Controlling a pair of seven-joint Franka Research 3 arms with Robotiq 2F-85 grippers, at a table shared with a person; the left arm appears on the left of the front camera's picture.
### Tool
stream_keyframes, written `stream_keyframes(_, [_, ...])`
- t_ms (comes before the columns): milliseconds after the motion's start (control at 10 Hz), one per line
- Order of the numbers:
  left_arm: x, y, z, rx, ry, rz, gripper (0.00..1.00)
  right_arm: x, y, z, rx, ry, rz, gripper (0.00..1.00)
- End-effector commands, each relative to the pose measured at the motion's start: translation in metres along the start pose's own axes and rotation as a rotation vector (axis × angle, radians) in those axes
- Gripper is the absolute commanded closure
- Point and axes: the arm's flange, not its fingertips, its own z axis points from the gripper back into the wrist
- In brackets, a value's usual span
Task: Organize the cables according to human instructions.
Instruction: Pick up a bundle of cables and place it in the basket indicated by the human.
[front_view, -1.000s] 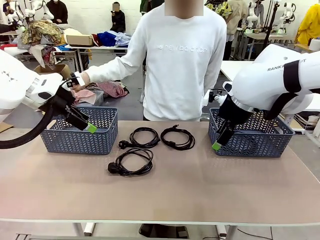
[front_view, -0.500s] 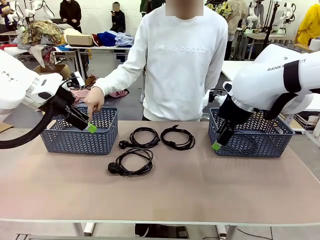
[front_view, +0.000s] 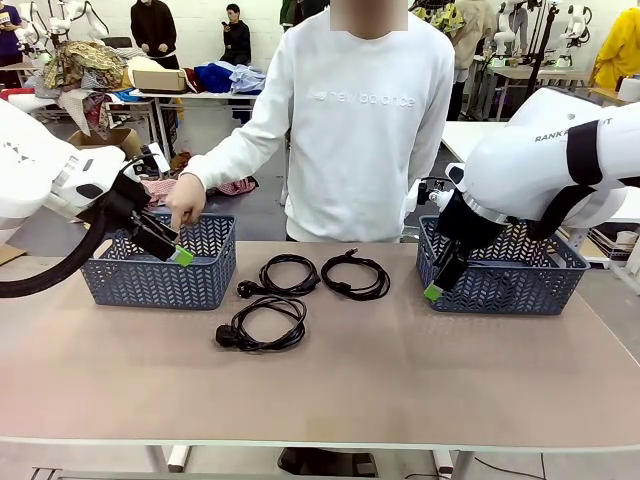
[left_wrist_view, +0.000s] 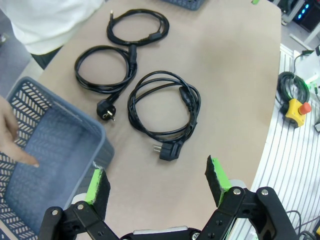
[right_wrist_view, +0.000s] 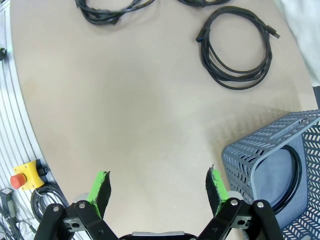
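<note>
- Three coiled black cables (left_wrist_view: 189, 98): lying flat mid-table (front_view: 400, 380), between the two baskets.
- Blue-grey plastic lattice basket, left (front_view: 160, 285): a person's hand (front_view: 186, 205) points one finger down into it.
- Left fingers (left_wrist_view: 98, 184): spread wide, empty, above that basket's corner.
- Right fingers (right_wrist_view: 101, 190): spread wide, empty, beside the matching right basket (front_view: 510, 290).

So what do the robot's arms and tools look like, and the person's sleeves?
Both arms are glossy white, rounded shells; the right arm carries a black band and dark lettering, the left arm has a thick black hose. The left tool and right tool are black with green pads. The person's sleeves are white.
</note>
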Motion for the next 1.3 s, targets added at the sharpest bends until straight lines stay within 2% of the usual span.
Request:
stream_keyframes(0, [0.01, -0.006, -0.007, 0.036, 0.044, -0.094, 0.0, 0.003, -0.003, 0.001, -0.011, 0.007, -0.004, 0.0])
stream_keyframes(400, [0.062, -0.027, -0.052, 0.04, 0.187, -0.348, 0.0, 0.003, -0.003, 0.001, -0.011, 0.007, -0.004, 0.0])
stream_keyframes(600, [0.083, -0.048, -0.087, 0.005, 0.269, -0.469, 0.0, 0.003, -0.003, 0.001, -0.011, 0.007, -0.004, 0.0])
stream_keyframes(1000, [0.083, -0.076, -0.139, -0.111, 0.458, -0.562, 0.0, 0.003, -0.003, 0.001, -0.011, 0.007, -0.004, 0.0])
stream_keyframes(1200, [0.074, -0.08, -0.156, -0.139, 0.511, -0.568, 0.0, 0.003, -0.003, 0.001, -0.011, 0.007, -0.004, 0.0])
